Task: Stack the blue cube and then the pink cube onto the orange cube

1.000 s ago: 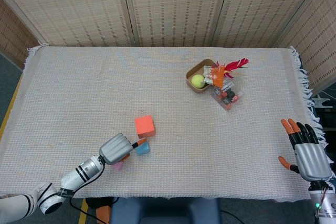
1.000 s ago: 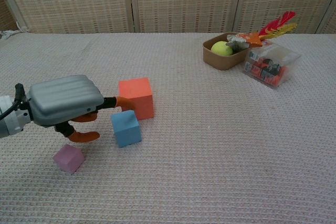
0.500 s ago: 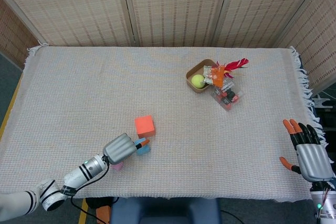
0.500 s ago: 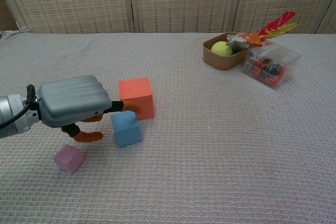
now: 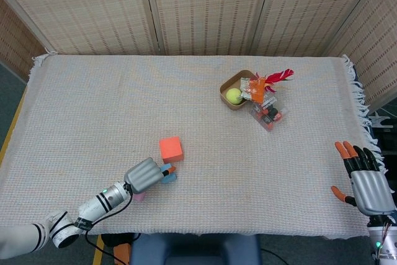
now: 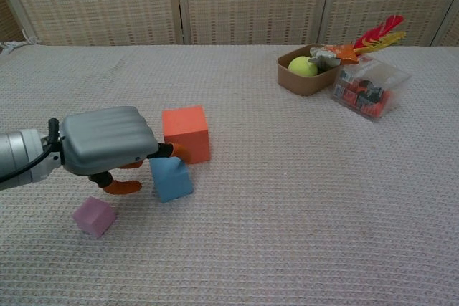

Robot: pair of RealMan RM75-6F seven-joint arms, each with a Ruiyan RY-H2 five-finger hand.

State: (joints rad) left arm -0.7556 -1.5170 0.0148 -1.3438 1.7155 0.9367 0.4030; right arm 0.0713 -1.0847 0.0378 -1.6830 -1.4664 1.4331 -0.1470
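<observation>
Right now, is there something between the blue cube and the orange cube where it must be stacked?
Nothing visible blocks that path. The blue cube sits just in front of the orange cube, whose top is bare. The left robot hand is already at the blue cube; the pink cube lies off to the side.

A table covered with a beige woven cloth carries an orange foam cube, a blue cube, a pink cube, a brown bowl and a clear plastic box.
</observation>
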